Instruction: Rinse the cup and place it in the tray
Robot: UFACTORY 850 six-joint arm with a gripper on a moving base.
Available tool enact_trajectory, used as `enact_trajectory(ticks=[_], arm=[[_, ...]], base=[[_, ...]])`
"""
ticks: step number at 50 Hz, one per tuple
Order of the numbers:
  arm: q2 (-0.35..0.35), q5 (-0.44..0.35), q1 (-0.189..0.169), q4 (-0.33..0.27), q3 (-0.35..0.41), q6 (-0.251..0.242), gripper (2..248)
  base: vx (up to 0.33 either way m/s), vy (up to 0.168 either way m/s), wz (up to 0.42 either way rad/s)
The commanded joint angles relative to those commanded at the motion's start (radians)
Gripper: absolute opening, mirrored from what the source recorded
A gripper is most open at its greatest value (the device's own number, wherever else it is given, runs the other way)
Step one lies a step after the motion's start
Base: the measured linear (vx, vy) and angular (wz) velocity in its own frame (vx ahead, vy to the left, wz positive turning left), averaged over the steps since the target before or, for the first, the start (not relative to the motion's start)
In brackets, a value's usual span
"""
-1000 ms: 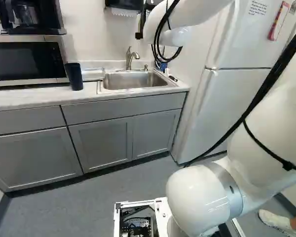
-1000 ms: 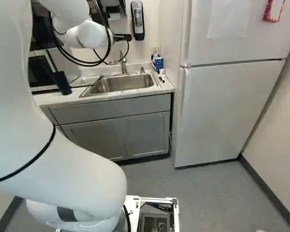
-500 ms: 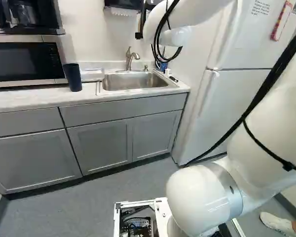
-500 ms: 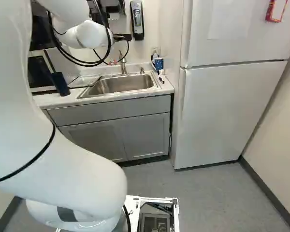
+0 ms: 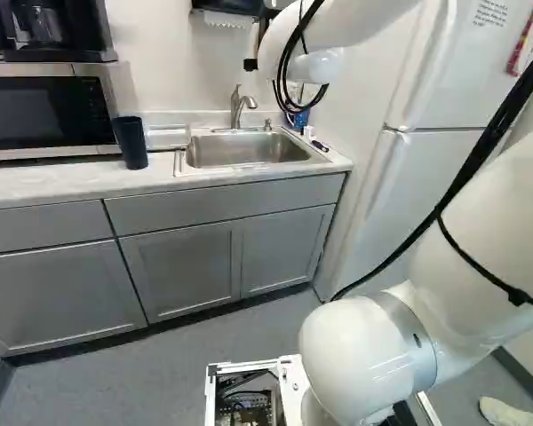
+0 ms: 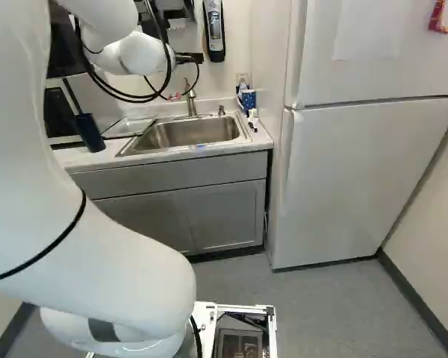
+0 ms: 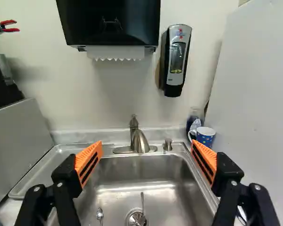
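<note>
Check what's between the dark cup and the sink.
The tray, set back toward the wall, between the dark cup and sink. Left base view shows it.

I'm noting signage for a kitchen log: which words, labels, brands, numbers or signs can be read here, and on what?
None can be read with certainty.
Sheet on the upper fridge door: lines of print, too small to read.
Red-edged card on the same door: nothing legible.
Wall dispenser: small red and blue marks, too blurred to read.
Towel dispenser: a faint mark, illegible.
</note>
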State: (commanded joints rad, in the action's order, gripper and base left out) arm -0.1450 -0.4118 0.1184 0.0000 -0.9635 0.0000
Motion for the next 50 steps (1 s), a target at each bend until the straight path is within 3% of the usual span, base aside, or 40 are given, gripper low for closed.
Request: enact_trajectory(ticks=[19,50], arm=[[0.0,0.0,0.0,0.0,0.0,0.0,247],[0.0,0.0,0.0,0.0,0.0,0.0,247]], base=[[0.026,-0.002,0.084],[0.06,-0.051,0.175]])
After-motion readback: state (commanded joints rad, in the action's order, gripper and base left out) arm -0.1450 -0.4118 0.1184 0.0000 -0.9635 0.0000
